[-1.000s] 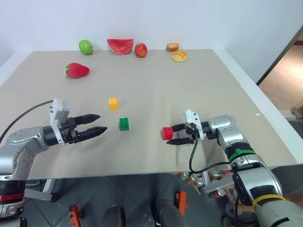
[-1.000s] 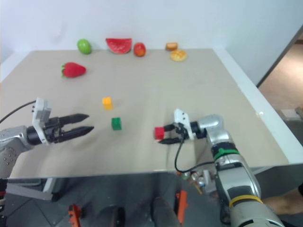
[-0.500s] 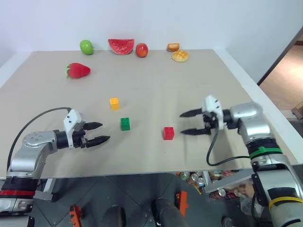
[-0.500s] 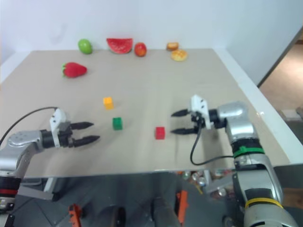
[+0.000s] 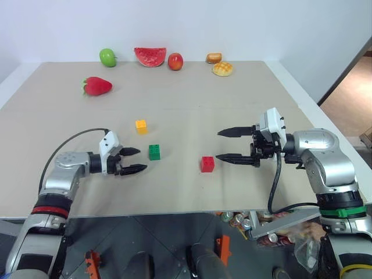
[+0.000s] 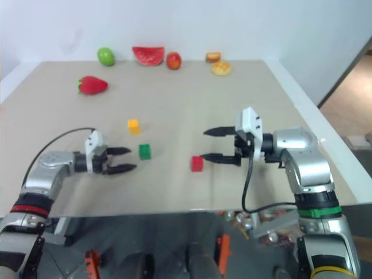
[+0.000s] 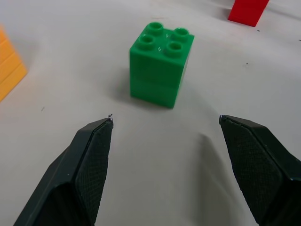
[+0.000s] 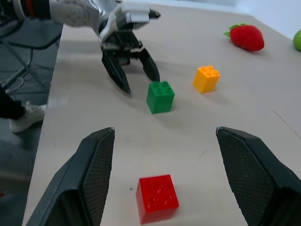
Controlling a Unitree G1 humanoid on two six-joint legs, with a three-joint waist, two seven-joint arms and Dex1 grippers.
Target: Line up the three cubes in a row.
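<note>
Three small studded cubes sit apart on the tan table [image 5: 70,192]: a yellow-orange cube [image 5: 140,125] farthest back, a green cube [image 5: 154,152] nearer, and a red cube [image 5: 207,164] to the right. My left gripper [image 5: 141,160] is low over the table just left of the green cube, open and pointing at it. In the left wrist view the green cube [image 7: 161,63] lies a little beyond the open fingertips. My right gripper [image 5: 219,145] hovers open above and to the right of the red cube [image 8: 157,197], holding nothing.
Toy foods line the far edge: a strawberry [image 5: 96,86], a green apple [image 5: 107,57], a watermelon slice [image 5: 150,56], a red apple [image 5: 175,61], a bread piece [image 5: 213,57] and a bun [image 5: 221,69]. The table's front edge [image 5: 174,214] runs just below both arms.
My right gripper has let go of the red cube, drawn back to the right and risen. My left gripper has sunk and moved right, close to the green cube.
</note>
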